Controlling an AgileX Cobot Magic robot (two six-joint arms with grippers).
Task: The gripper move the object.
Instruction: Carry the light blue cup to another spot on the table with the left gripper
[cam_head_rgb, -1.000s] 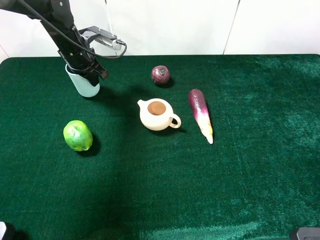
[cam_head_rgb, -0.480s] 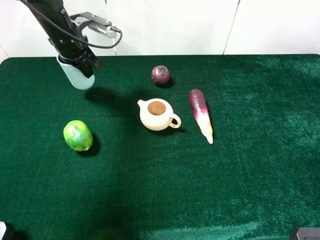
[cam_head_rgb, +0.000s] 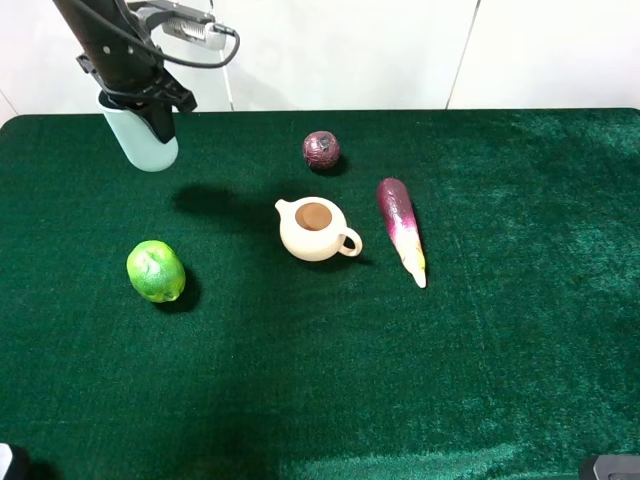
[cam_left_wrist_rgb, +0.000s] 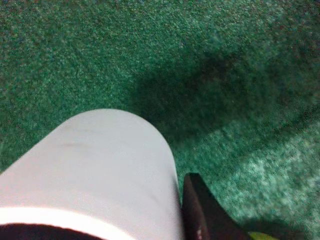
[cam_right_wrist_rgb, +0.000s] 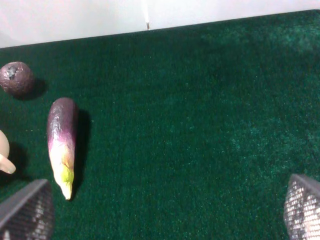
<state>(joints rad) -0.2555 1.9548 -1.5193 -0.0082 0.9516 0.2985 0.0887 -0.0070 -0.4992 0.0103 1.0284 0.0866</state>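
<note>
Holding cup (cam_head_rgb: 142, 150) clear of bench (cam_head_rgb: 420, 380), upper left of frame: left claw (cam_head_rgb: 138, 108) clamped on its upper part, shadow (cam_head_rgb: 215, 200) apart. Lift looks done; carry and set-down left. Idle right claw (cam_right_wrist_rgb: 164, 207) spread wide, empty.

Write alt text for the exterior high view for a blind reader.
The left gripper holds a pale blue-green cup above the far left corner of a green table. A cream teapot, a green fruit, a purple eggplant and a dark-red onion rest on it.
</note>
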